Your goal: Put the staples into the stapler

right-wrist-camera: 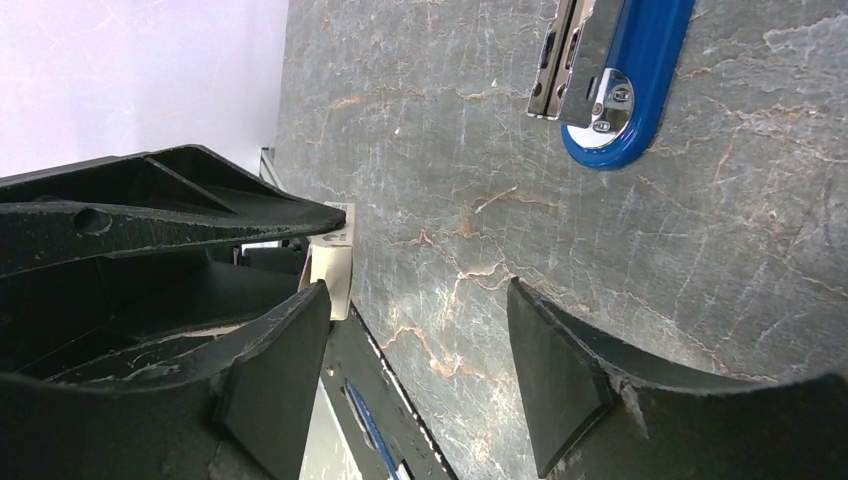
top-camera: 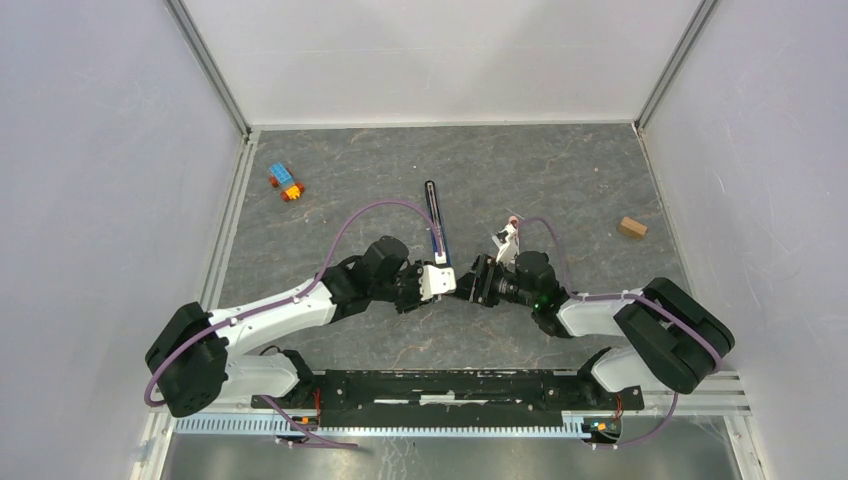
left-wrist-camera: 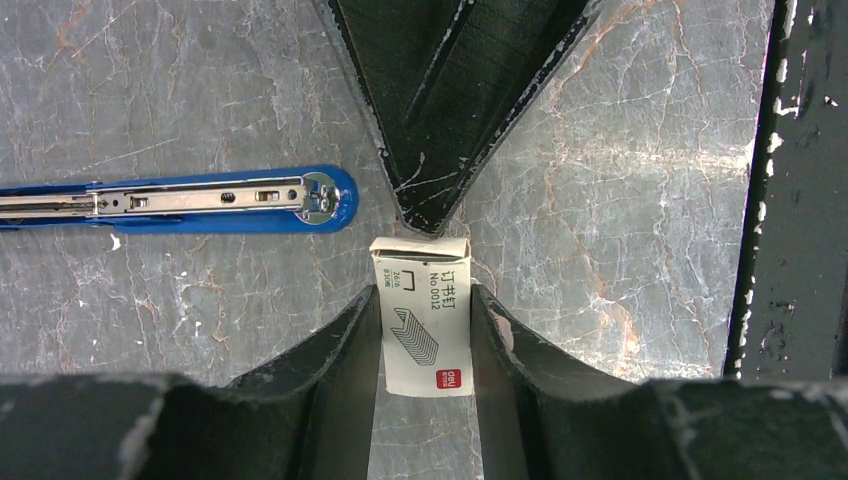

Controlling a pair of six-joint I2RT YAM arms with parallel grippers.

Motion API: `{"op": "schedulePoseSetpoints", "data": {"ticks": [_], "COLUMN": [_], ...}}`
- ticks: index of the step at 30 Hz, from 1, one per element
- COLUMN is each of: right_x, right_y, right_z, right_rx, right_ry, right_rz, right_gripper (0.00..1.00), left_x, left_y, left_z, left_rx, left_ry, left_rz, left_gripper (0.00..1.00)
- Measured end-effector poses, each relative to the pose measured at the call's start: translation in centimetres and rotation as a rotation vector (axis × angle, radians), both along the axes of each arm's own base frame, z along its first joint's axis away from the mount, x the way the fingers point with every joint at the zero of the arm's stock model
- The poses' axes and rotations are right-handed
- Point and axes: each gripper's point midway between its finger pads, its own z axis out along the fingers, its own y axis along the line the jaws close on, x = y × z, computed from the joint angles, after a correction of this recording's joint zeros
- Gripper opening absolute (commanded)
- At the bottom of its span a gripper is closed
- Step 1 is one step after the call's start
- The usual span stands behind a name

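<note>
My left hand (left-wrist-camera: 425,300) pinches the white staple box (left-wrist-camera: 425,345) by its long sides, just beside the rounded blue end of the stapler (left-wrist-camera: 200,200) (which lies opened flat on the table (left-wrist-camera: 620,200), metal rail up). My right hand (right-wrist-camera: 415,300) faces the box with its fingers spread, holding nothing, also near that end of the stapler.

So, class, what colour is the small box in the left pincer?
White box, grey staple drawing, red logo; clearest in the left wrist view.
</note>
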Motion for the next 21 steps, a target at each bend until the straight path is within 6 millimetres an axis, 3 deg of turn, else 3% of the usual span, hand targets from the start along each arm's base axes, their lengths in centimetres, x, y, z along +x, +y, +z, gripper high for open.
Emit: {"op": "schedulePoseSetpoints", "data": {"ticks": [21], "right_x": [-0.1], "right_y": [1.0], "right_z": [-0.3], "right_rx": [0.01], "right_ry": [0.016], "right_rz": [0.018], "right_gripper": [0.66], "left_x": [-0.1], "left_y": [0.1], "left_z": [-0.1], "left_rx": [-0.001], "left_ry": [0.001], "left_rz": [-0.002], "left_gripper": [0.44]}}
